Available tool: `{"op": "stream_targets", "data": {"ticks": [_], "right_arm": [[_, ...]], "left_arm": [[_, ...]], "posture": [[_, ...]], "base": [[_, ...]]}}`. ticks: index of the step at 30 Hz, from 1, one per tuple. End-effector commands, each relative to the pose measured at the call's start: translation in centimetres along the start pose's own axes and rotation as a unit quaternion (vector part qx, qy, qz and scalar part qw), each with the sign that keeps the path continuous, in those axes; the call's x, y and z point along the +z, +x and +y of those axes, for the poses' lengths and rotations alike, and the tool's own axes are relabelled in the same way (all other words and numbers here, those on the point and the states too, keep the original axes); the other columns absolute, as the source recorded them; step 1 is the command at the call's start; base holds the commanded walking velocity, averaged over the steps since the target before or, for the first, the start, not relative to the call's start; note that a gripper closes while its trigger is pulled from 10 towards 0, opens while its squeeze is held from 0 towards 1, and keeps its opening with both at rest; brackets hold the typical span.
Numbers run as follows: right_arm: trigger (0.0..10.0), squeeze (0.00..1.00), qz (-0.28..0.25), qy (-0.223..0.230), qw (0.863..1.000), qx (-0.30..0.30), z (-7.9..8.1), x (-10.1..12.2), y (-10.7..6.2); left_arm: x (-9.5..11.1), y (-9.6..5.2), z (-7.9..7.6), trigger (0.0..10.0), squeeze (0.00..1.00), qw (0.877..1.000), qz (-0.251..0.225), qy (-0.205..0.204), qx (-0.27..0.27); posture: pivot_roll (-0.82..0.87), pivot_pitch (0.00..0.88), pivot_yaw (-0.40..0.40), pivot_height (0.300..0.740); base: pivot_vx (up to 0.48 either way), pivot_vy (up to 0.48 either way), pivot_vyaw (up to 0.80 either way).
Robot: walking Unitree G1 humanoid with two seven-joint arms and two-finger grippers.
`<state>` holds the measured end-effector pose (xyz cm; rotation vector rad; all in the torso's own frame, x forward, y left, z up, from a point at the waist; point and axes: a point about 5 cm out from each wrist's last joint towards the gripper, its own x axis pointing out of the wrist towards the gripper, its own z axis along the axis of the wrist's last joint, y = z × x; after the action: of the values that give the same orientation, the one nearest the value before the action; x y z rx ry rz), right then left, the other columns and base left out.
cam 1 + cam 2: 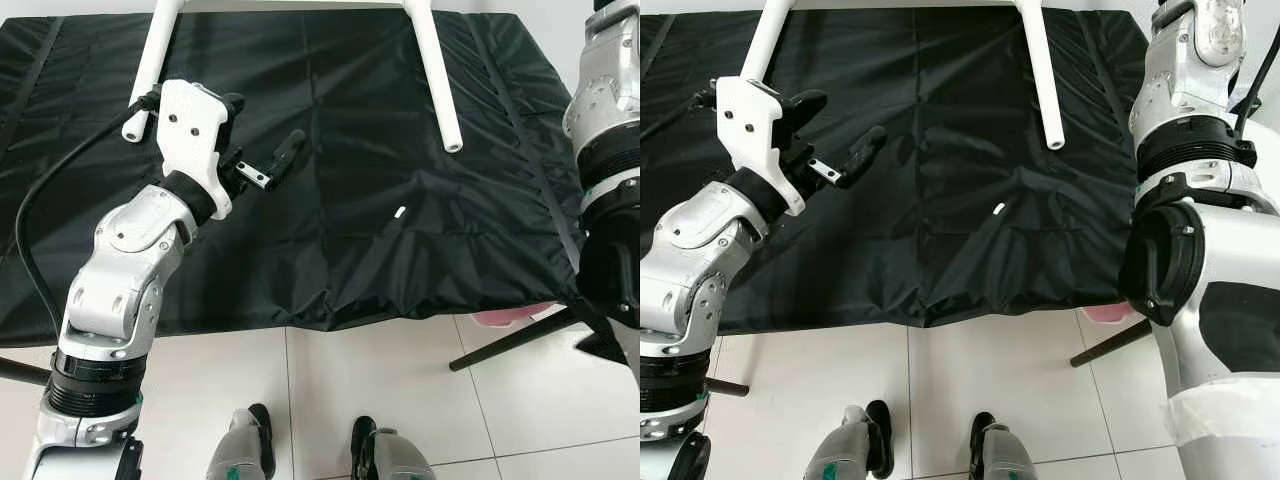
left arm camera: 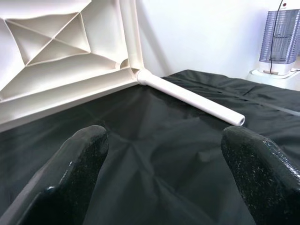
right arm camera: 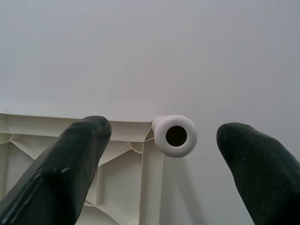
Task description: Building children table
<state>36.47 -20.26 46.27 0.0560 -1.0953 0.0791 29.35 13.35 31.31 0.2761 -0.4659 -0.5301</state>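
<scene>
The white plastic tabletop [image 2: 56,51] is being kept on its edge at the far side of the black cloth [image 1: 350,230], its ribbed underside turned toward the robot, with at least three legs [image 1: 437,75] already plugged in and reaching out over the cloth. The piece is being judged light, stiff and rather slippery; a hollow leg tube or a rib is likely the best hold.

The left gripper [image 1: 262,165] is being held spread wide above the cloth, with nothing in it. The right gripper [image 3: 159,159] is being held open too, aimed at a leg's round end [image 3: 176,136].

A small white piece [image 1: 399,212], possibly a fastener, is being left on the cloth. The cloth is being draped over a work surface above pale floor tiles [image 1: 400,380], and a white wall [image 2: 211,33] is being seen behind.
</scene>
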Motion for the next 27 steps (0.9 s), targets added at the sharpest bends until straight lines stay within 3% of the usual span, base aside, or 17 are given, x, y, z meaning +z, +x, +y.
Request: {"op": "stream_targets", "data": {"ticks": [1,16,21,24,27], "right_arm": [[10.0,0.0,-0.025,-0.005,1.0,-0.007,-0.3,1.2,0.7],[10.0,0.0,-0.034,-0.011,0.999,-0.008,-1.1,1.3,0.3],[10.0,0.0,-0.009,-0.015,1.0,-0.011,-1.7,-0.4,-1.5],[10.0,0.0,0.029,-0.01,1.0,0.006,-1.4,-2.7,-4.1],[10.0,0.0,0.056,-0.008,0.998,0.015,-1.0,-4.0,-5.5]], "left_arm": [[-0.1,-0.3,-0.4,10.0,0.0,1.0,0.007,0.002,-0.011],[-0.9,-0.5,-0.3,10.0,0.0,1.0,0.025,-0.004,0.003],[-1.7,-0.8,-0.2,10.0,0.0,0.999,0.038,-0.005,0.021],[-2.3,-1.1,0.2,10.0,0.0,0.998,0.042,-0.015,0.044],[-2.8,-1.1,0.7,10.0,0.0,0.996,0.047,-0.03,0.064]], "posture": [[0.06,0.212,-0.04,0.74],[0.04,0.208,-0.026,0.74],[0.03,0.204,-0.025,0.74],[0.02,0.196,-0.019,0.74],[0.02,0.191,-0.018,0.74]], "base": [[0.0,0.0,0.0],[0.0,0.0,0.0],[0.0,0.0,0.0],[0.0,0.0,0.0],[0.0,0.0,0.0]]}}
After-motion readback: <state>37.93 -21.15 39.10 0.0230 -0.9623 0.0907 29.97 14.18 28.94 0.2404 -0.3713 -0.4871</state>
